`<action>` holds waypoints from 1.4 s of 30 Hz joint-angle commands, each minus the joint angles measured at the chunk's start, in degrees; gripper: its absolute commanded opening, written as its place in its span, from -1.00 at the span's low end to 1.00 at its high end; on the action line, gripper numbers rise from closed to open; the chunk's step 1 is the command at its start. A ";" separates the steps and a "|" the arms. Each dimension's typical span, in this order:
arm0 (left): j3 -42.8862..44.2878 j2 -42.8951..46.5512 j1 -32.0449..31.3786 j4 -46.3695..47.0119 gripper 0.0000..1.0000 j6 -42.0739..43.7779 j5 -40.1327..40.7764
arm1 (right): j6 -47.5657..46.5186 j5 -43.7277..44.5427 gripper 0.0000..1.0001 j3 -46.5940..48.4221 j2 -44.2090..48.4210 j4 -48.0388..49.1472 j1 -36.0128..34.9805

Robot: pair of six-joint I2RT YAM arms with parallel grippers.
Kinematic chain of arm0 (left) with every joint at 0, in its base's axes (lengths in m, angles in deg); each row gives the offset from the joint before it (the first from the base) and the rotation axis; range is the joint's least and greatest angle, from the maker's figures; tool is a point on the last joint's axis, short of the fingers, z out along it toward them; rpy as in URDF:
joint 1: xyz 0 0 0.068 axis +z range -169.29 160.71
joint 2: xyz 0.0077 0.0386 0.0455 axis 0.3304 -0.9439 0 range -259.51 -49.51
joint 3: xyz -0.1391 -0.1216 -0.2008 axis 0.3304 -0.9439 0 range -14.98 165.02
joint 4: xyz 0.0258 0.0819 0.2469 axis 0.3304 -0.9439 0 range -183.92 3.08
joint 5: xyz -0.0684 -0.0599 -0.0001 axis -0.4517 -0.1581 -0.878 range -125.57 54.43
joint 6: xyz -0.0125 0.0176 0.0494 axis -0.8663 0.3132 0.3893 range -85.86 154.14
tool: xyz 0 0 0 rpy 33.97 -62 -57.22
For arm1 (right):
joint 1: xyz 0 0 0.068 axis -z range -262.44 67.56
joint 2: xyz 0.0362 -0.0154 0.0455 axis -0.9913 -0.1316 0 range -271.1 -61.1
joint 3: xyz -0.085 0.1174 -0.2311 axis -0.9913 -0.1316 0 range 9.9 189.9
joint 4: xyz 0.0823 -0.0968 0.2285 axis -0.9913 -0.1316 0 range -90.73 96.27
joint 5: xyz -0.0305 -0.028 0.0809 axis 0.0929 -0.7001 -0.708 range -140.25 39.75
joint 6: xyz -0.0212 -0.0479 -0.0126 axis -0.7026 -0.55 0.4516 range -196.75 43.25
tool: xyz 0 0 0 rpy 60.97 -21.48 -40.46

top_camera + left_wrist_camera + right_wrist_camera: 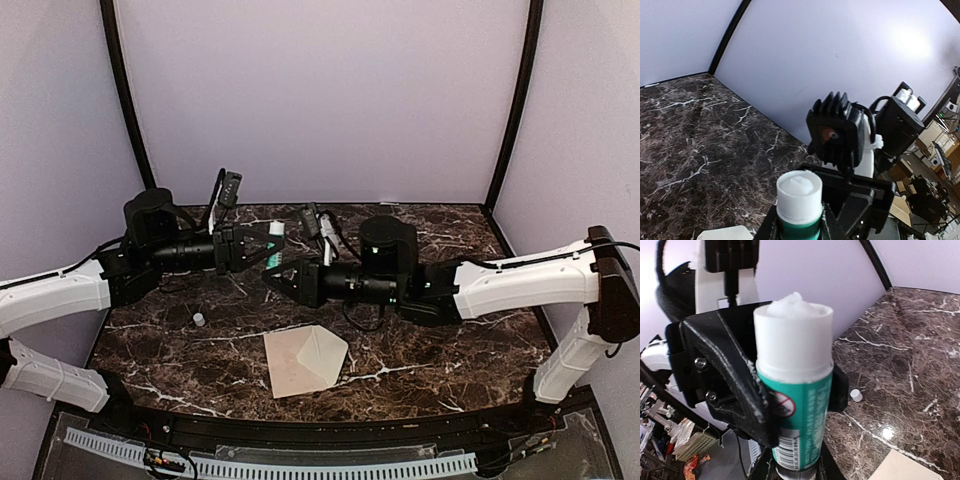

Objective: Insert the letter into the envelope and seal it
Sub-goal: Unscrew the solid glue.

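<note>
Dark marbled counter (450, 340) under lilac walls carries the envelope (300, 362) near the front edge, midway between the two arms. No separate letter shows, so it is probably tucked inside, and gluing and closing remain. The flap lies open with its tip pointing right, so the long axis runs front to back. Above, the left tool (799, 225) and right tool (795, 467) both clamp an uncapped glue stick (795, 370). Its cap (198, 318) lies on the counter.
</note>
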 commanded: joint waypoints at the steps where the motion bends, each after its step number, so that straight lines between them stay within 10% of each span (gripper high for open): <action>1: 0.47 -0.34 0.74 10.14 -1.00 -1.65 -15.94 | -0.84 -15.43 -1.00 -4.01 5.20 16.42 1.75; 12: 0.49 -0.38 0.76 15.73 -1.00 -3.25 -25.54 | -3.72 -22.71 -0.95 -3.89 7.86 14.97 2.10; 20: -0.86 3.77 0.79 11.59 -1.00 0.17 -15.97 | -4.85 -16.28 0.28 -5.75 10.33 10.11 3.51; 24: -0.84 6.23 0.82 6.39 -1.00 2.79 -5.42 | -4.79 -12.58 0.56 -8.60 12.96 8.60 4.43; 42: 0.54 2.09 1.60 -7.03 -1.00 0.62 15.05 | -2.69 18.97 0.36 4.69 2.87 -19.22 -1.27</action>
